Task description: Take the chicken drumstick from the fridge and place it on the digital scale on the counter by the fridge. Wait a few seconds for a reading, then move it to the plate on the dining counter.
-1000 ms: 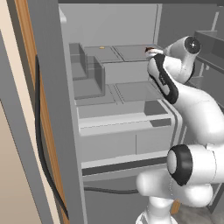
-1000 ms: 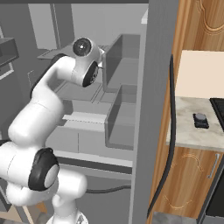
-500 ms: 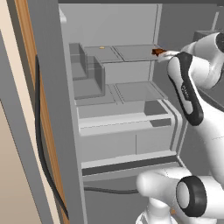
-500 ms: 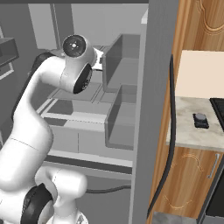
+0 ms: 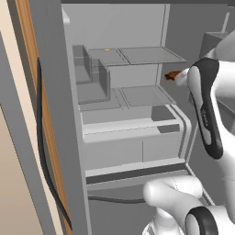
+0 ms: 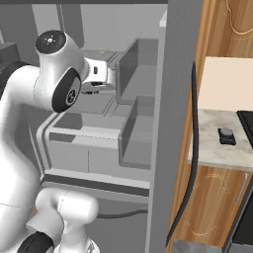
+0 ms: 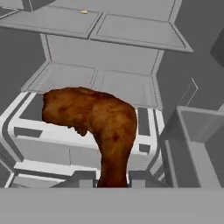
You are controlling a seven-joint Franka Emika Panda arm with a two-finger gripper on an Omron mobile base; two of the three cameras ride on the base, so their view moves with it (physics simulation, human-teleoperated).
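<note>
a light wooden panel (image 6: pixel 217 29) with carved trim is seen beside the appliance, a pale wall strip (image 5: pixel 9 137) at far left, a dark stovetop edge (image 6: pixel 247 126) at right, grey floor (image 6: pixel 197 245) below.

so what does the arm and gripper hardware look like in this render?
Glossy white rounded arm links with dark grey to black joint bands and a round dark cap with a pale hub on one joint. A black strip with small pale lettering runs along one link in the left base view. The hand is a white boxy block; the gripper has two small dark grey finger tips. No loose cables on the arm.
</note>
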